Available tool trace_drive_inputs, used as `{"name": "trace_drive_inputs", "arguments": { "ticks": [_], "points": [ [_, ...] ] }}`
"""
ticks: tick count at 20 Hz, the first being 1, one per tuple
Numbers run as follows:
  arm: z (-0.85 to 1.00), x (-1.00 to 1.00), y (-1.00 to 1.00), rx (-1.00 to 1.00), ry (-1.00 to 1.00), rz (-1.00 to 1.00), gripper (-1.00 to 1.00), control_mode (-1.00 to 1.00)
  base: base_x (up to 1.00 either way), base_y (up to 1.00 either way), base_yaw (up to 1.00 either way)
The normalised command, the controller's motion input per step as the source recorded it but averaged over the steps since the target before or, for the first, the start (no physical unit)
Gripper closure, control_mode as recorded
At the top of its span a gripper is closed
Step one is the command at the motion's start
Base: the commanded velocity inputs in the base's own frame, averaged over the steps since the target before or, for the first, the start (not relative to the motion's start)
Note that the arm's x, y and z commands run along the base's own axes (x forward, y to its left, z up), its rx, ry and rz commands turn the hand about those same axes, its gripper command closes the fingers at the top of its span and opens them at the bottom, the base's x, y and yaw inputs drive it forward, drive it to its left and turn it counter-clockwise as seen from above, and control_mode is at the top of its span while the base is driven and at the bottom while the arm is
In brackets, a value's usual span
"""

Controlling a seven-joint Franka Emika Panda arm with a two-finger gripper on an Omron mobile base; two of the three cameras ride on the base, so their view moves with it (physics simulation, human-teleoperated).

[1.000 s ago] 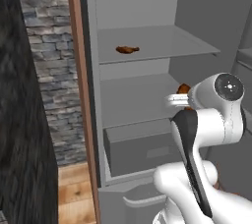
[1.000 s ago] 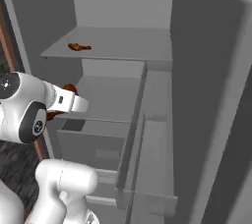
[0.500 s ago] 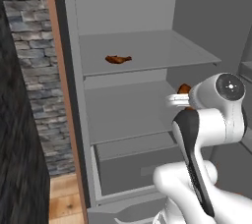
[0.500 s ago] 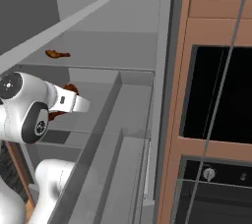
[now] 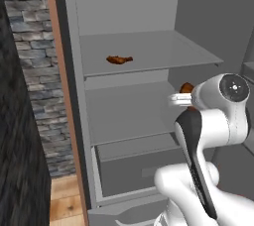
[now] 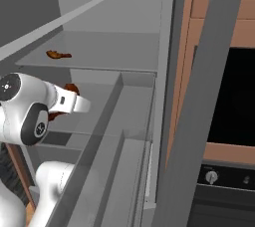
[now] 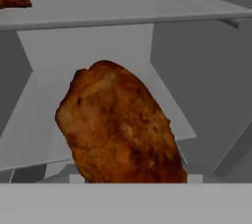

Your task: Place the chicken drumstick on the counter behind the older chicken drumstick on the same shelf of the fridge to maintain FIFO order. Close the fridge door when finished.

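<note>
Starting at the left, I see the old drumstick (image 5: 119, 60) lying on the upper shelf (image 5: 149, 54) of the open fridge (image 5: 74, 121), toward the shelf's left half and roughly midway back, with bare shelf behind it. Moving right, my end effector (image 5: 184, 91) is in front of the fridge at about the height of the shelf below, and it carries the new drumstick (image 7: 120, 125); the hand view shows that darker piece sitting large and close, so I judge the grip is closed on it, though the fingertips themselves are hidden. From here I think the main risk is height: the load sits under the level of the upper shelf edge, so a straight push forward would put it on the wrong shelf or knock it against the shelf lip. A second risk is the reach past the old drumstick; if I come in low or on its line I could shove it backward and ruin the ordering. The piece is bulky and I cannot see how much of it the fingers hold, so it may twist or slip during the lift. Far right, the door (image 6: 199, 121) stands open close beside the arm in the right base view, and a wide swing could clip it
</note>
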Motion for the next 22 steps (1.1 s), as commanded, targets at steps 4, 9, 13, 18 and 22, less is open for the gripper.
{"name": "trace_drive_inputs", "arguments": {
  "ticks": [4, 9, 13, 18, 22],
  "points": [
    [0.9, 0.02, -0.08, -0.04, -0.2, 0.01, 1.0, -1.0, 0.0, 0.0, 0.0],
    [0.88, 0.19, 0.0, -0.07, -0.16, 0.03, 1.0, -1.0, 0.0, 0.0, 0.0],
    [0.5, 0.51, 0.0, -0.03, -0.08, 0.03, 1.0, -1.0, 0.0, 0.0, 0.0],
    [0.28, 0.71, 0.0, 0.0, 0.0, 0.03, 1.0, -1.0, 0.0, 0.0, 0.0],
    [0.09, 0.96, 0.0, 0.0, 0.0, 0.0, 1.0, -1.0, 0.0, 0.0, 0.0]
  ]
}}
